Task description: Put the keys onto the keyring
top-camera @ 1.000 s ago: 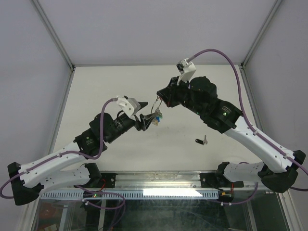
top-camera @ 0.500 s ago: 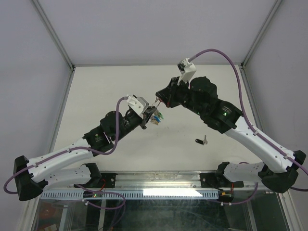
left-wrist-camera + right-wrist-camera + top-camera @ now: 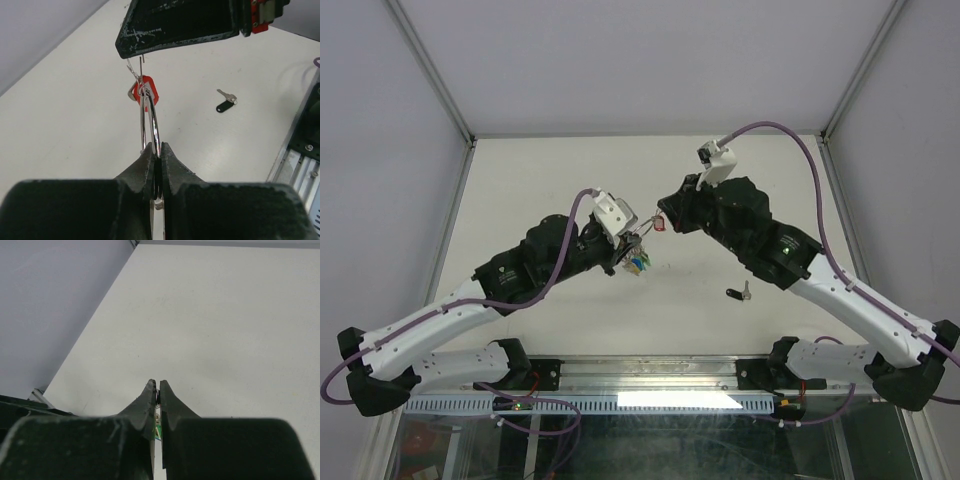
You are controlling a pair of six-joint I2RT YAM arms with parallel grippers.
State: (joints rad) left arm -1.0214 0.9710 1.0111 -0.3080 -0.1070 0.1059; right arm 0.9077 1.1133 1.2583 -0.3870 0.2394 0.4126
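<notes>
The step in hand is judged to be the threading of the red-tagged key onto the keyring. The ring is held above the bench, seen edge-on from the left wrist, with its lower rim clamped between the closed fingers of the left tool. The right tool is shut as well. The thin blade of the red-tagged key seems to be pinched in it, with the key's head touching the top of the ring.

For this to go well, the ring should be kept steady and upright by the left tool. The key's hole should be led along the wire by a small turning of the right tool, not by a pull. A hard tug could twist the ring in the clamp or drag the blade out of the pinch. Whether the wire has already entered the hole cannot be told.

The count is as follows:
- One keyring is seen.
- One red-tagged key is at the ring.
- One black-tagged key lies on the bench, well apart from the ring.
- One bunch of tags in blue, yellow and green hangs under the ring, and its pieces are too small to be counted.
- Two tools are in use.
</notes>
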